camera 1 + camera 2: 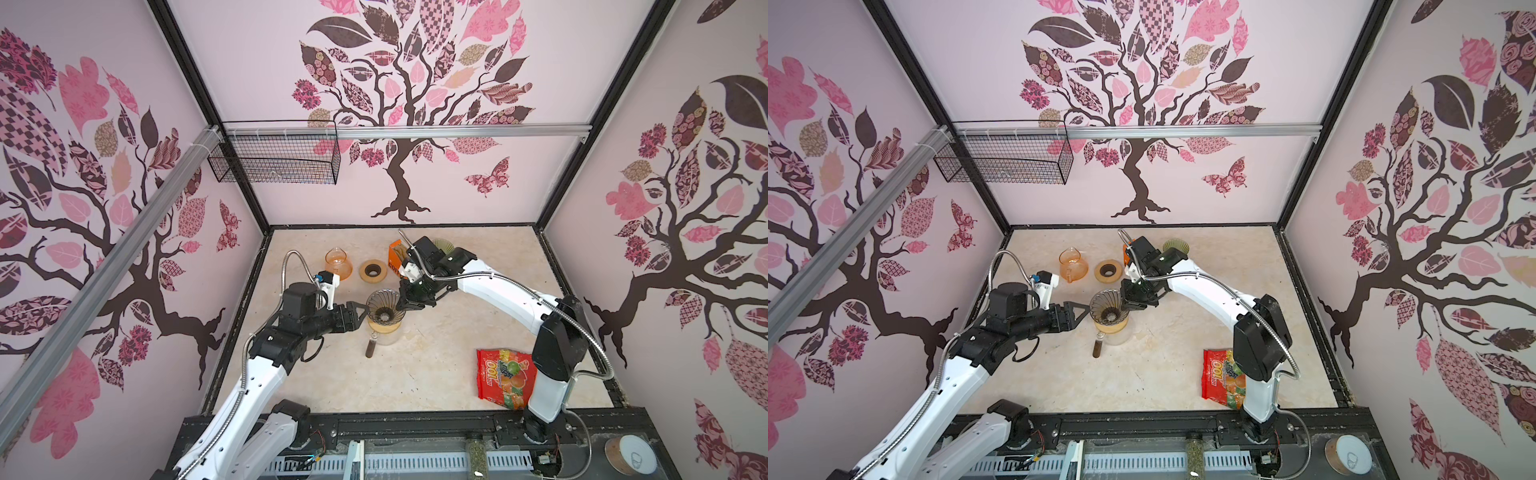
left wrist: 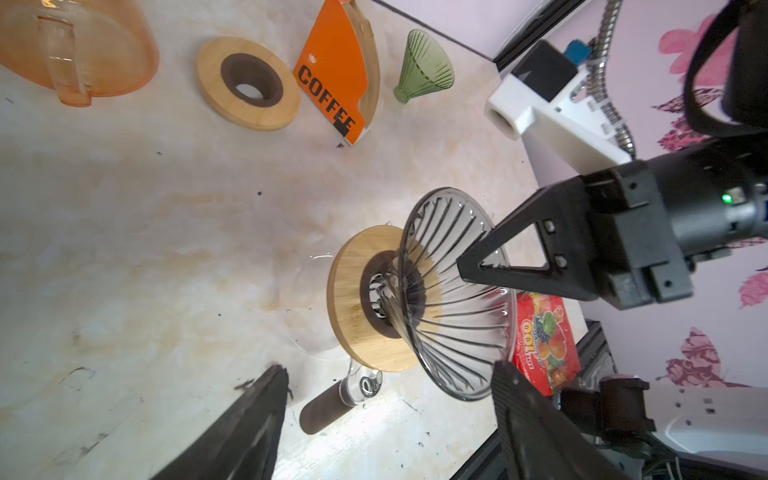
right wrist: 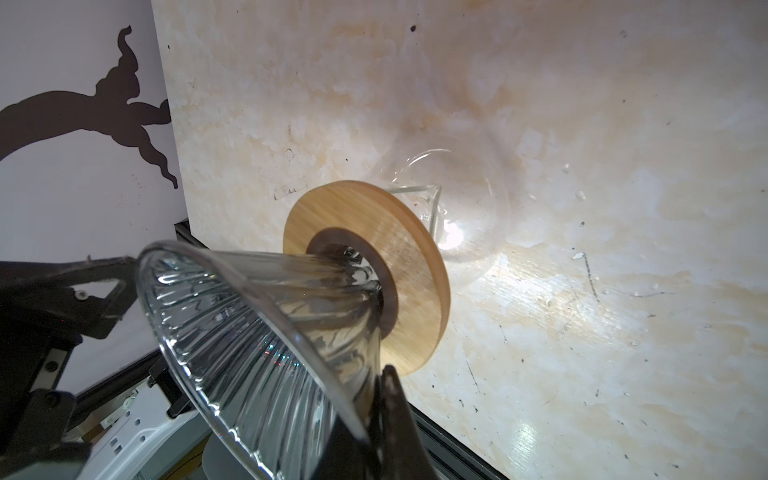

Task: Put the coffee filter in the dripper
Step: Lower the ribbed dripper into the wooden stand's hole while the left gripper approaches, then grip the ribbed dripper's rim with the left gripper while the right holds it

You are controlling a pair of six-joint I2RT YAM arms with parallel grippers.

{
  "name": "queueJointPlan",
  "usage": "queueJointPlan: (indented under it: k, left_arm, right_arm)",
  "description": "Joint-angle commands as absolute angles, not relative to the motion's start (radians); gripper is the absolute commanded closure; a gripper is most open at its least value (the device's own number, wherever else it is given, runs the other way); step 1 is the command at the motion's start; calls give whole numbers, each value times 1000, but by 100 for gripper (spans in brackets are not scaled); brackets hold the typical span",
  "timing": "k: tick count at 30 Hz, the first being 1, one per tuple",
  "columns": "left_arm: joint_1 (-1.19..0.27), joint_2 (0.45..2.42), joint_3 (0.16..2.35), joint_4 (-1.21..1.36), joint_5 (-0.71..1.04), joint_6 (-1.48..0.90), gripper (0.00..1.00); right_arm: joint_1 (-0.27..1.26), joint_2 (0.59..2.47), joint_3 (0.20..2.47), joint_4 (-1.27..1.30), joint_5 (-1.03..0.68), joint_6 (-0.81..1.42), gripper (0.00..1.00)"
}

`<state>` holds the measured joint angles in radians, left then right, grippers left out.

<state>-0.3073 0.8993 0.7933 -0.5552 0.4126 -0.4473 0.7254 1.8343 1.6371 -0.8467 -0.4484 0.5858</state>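
Brown paper marks the filter [image 2: 372, 66]: a thin tan stack, curved like a fan's edge, standing in an orange box [image 2: 328, 70] lettered COFFEE at the upper middle of the left wrist view. In both top views the box [image 1: 394, 259] stands at the back of the desk [image 1: 436, 374], just above frame centre. The right arm hides most of it, so the filter cannot be made out there. It is well apart from the dripper.

The dripper [image 1: 383, 307] sits at the centre of both top views. It is a clear glass cone with curved ribs. Its narrow end is down in the dark hole of a wood ring [image 2: 365, 332], which lies on a clear carafe [image 1: 386, 336].

The right gripper [image 1: 405, 306] is closed narrow at the right side of the dripper's rim and appears to pinch the glass wall. In the right wrist view 1 finger [image 3: 388, 424] lies against the outside of the cone. The left gripper [image 1: 360, 313] is just beside the left side of the rim with its 2 fingers spread wide, holding nothing.

An orange carafe [image 1: 338, 264] and a spare ring [image 1: 372, 271] stand left of the box. A green dripper [image 2: 424, 62] stands just right of the box in the left wrist view. A red candy bag [image 1: 505, 378] lies at the lower right of the desk.
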Motion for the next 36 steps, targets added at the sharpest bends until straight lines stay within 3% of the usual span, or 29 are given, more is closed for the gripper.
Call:
queueJointPlan:
  k: [1,16,36]
  left_arm:
    - [-308,963,891,-582,435,-439,29]
    - [-300,1116,966,-606,450,-469,55]
    - [-289,1171,967,-612,463,-469,76]
  right_arm:
    - [733,1871,1690,-885,-439,558,98]
    - [733,1876,1697,-900,-439,545,98]
    - [734,1883,1705,-911,-433,538,98]
